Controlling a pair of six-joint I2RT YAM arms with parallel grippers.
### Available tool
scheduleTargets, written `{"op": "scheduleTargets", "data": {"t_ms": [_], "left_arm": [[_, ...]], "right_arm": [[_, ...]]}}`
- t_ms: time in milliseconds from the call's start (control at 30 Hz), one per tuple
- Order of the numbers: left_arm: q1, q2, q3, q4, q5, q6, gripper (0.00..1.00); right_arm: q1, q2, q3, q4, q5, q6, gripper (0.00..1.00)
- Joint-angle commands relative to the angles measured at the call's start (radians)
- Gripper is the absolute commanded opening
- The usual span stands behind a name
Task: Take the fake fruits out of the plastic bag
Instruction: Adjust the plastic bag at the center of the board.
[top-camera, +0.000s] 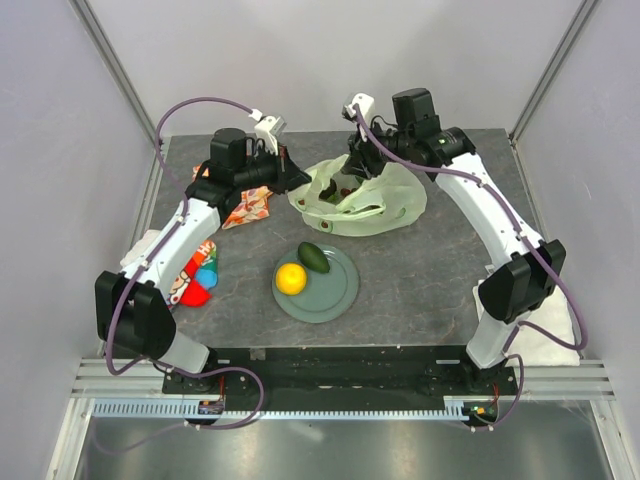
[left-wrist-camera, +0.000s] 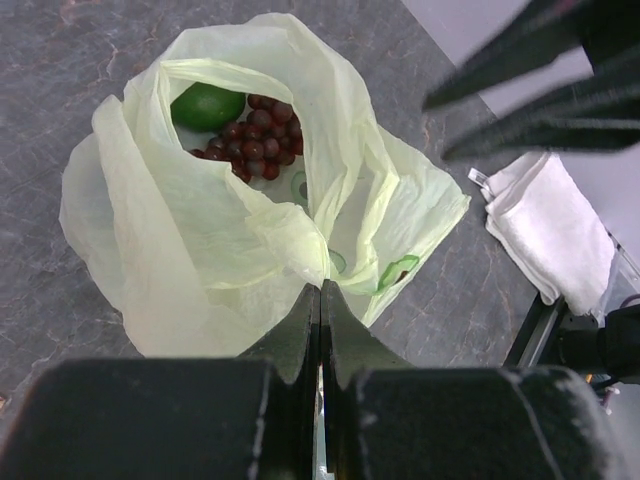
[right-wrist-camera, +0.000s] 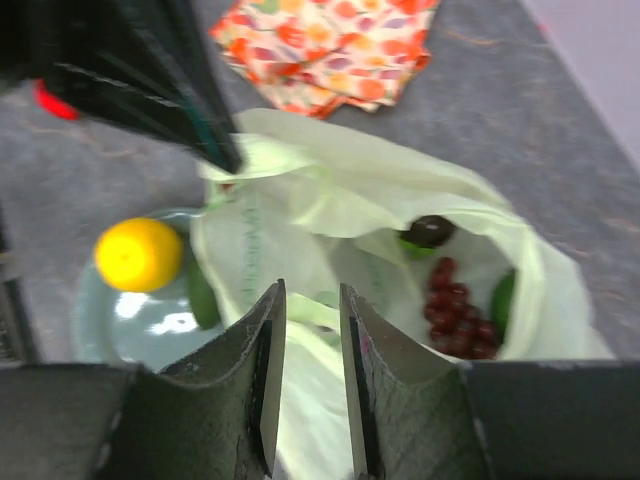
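Note:
The pale green plastic bag (top-camera: 372, 203) lies behind the plate (top-camera: 335, 298), mouth open. My left gripper (top-camera: 299, 180) is shut on the bag's rim (left-wrist-camera: 318, 262) at its left side. Inside the bag I see a dark red grape bunch (left-wrist-camera: 254, 141), a bright green fruit (left-wrist-camera: 206, 105) and a small dark purple-brown round one (right-wrist-camera: 430, 230). My right gripper (right-wrist-camera: 311, 292) is open, just above the bag's mouth, with a fold of the bag below its tips. The round orange (top-camera: 291, 278) and the dark green oval fruit (top-camera: 314, 257) lie on the plate.
An orange leaf-patterned cloth (top-camera: 249, 206) lies left of the bag. Red-and-blue toys (top-camera: 198, 277) lie at the left edge. A white folded towel (left-wrist-camera: 552, 230) (top-camera: 563, 318) lies at the right, by the right arm's base.

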Motion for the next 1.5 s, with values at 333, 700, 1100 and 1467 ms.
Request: {"op": "scheduleTargets", "data": {"t_ms": [333,700,1100,1467], "left_arm": [[-0.004,0.018,0.085,-0.001,-0.015,0.004,0.02],[-0.059,0.075,0.080,-0.009,0.010,0.027,0.02],[-0.203,0.109,0.079,-0.044,-0.015,0.089,0.02],[-0.340,0.018,0.085,0.109,-0.333,0.255,0.02]], "right_arm": [[0.039,0.099,-0.141,0.044,0.166,0.073,0.42],[-0.183,0.269,-0.156,0.007,0.432,0.061,0.36],[-0.327,-0.373,-0.795,0.009,0.451,-0.108,0.43],[-0.234,-0.281,-0.585,-0.121,0.147,-0.350,0.49]]}}
